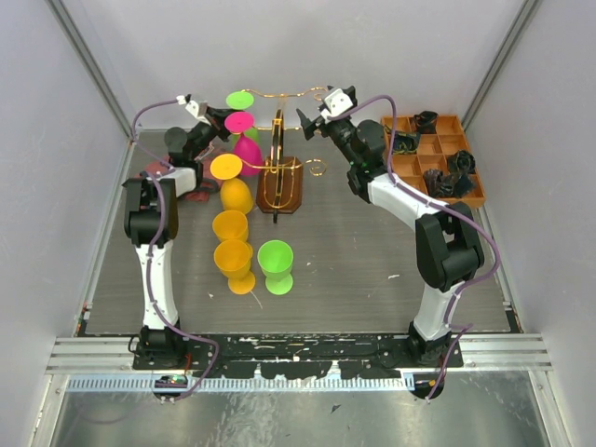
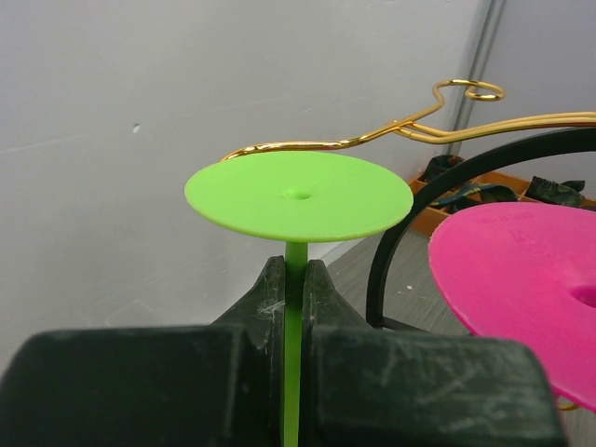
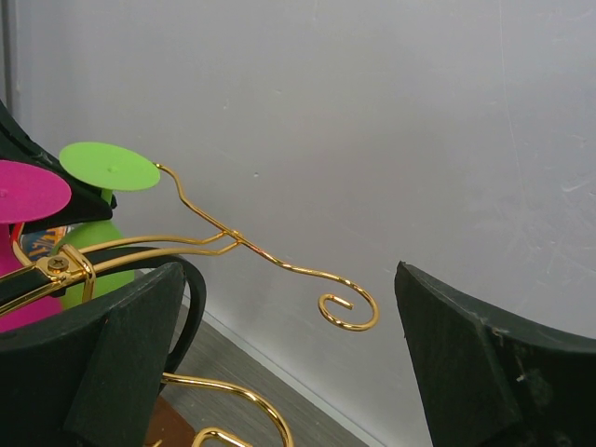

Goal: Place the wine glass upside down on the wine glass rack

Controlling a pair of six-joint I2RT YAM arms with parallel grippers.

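Note:
My left gripper (image 2: 295,279) is shut on the thin stem of a green wine glass (image 2: 298,194), held upside down with its round foot on top. It shows at the back left in the top view (image 1: 239,99). The foot is level with the left tip of the wine glass rack's top gold arm (image 2: 372,138). The rack (image 1: 279,149) stands at the back middle on its brown base. My right gripper (image 3: 289,354) is open and empty. It is beside the rack's right scroll (image 3: 349,312), apart from it, and shows in the top view (image 1: 312,121).
A pink glass (image 1: 244,140) and a yellow glass (image 1: 233,186) hang upside down on the rack's left side. Two orange glasses (image 1: 233,256) and a green one (image 1: 276,265) stand on the table in front. An orange compartment tray (image 1: 468,158) is at the back right.

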